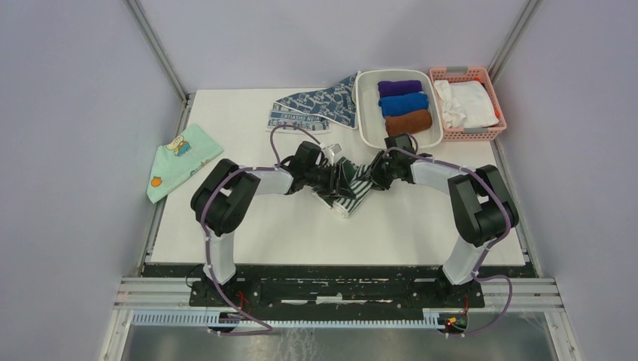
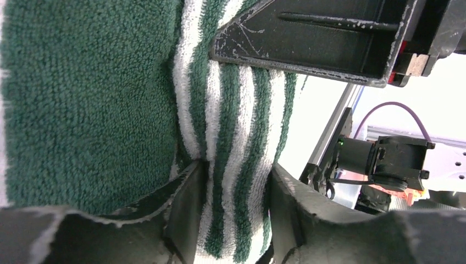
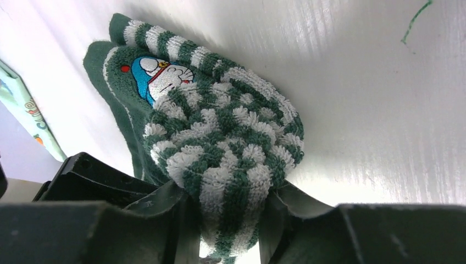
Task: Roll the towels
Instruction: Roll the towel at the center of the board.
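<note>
1. The green towel (image 1: 347, 197) lies in the middle of the table (image 1: 248, 226), between the two arms. It has dark green and white stripes.
2. The left gripper (image 2: 233, 203) is opening around a fold of the green towel. The striped cloth is between its two fingers.
3. The right gripper (image 3: 228, 214) holds the green towel. A bunched, striped end of the towel is pinched between its fingers.
4. Seen from the top, the two grippers meet over the green towel and are very near each other. The left one comes in from the left and the right one from the right.
5. In the right wrist view, the green towel is bunched into a round lump that rests on the table. A small blue and white cartoon patch (image 3: 159, 74) shows on its dark green part.
6. The blue-grey towel (image 1: 316, 105) lies spread out at the far side of the table. It is just beside the tray (image 1: 363, 113), on the tray's left. No gripper touches it.
7. The white tray holds three rolls in a row: a purple roll (image 1: 399, 87) at the back, a blue roll (image 1: 402, 104) in the middle and a brown roll (image 1: 408, 122) at the front.
8. A pink basket (image 1: 472, 135) stands just to the right of the tray. A white cloth (image 1: 466, 101) lies in it.
9. A mint cloth (image 1: 177, 158) lies at the left edge of the table, well apart from both towels.
</note>
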Tool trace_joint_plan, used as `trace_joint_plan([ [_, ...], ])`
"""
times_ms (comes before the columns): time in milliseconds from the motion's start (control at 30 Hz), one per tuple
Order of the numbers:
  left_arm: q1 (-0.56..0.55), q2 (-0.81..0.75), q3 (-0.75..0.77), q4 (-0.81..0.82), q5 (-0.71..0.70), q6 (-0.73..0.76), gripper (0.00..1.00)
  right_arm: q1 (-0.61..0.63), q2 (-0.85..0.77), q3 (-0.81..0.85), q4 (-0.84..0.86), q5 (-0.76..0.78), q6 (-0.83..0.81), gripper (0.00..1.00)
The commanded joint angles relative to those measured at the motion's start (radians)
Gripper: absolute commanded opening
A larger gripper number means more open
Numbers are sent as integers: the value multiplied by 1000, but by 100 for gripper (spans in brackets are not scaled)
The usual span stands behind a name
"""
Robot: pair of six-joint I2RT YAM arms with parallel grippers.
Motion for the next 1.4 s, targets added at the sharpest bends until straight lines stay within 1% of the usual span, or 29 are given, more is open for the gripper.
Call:
trace_joint_plan([
  [0,-27,-39,-88,-153,-94,-11,56,4,5,63,-193,114,-23,35],
  [67,-44,-101,-92,-200,-174,12,61,12,5,86,-241,134,-24,33],
  [167,-95,-200,-79,-291,-396,55,68,32,13,123,-296,161,-30,30],
  [233,-146,-255,-58,-349,-560,85,75,44,24,146,-325,176,-34,30],
  [333,-254,-307,2,-439,-842,124,78,58,44,170,-353,183,-35,30],
  [433,-395,-313,56,-481,-1140,168,79,67,51,180,-357,187,-28,29],
  [533,-510,-286,103,-482,-1381,239,81,70,56,188,-366,191,-28,29],
  [667,-615,-207,167,-457,-1570,355,83,69,59,191,-368,187,-26,29],
  [733,-648,-157,210,-458,-1638,407,85,69,63,192,-367,183,-27,29],
  [800,-666,-109,254,-456,-1676,446,86,70,66,193,-366,175,-25,29],
  [1000,-667,9,285,-425,-1679,498,88,70,64,192,-363,164,-27,29],
  [1167,-662,77,288,-409,-1657,503,88,70,63,191,-361,157,-28,29],
  [1267,-651,113,298,-443,-1637,470,85,70,62,190,-358,151,-28,29],
  [1333,-642,115,295,-466,-1609,441,79,70,59,188,-352,149,-31,29],
  [1367,-634,109,287,-472,-1589,427,74,70,56,186,-348,146,-32,29],
])
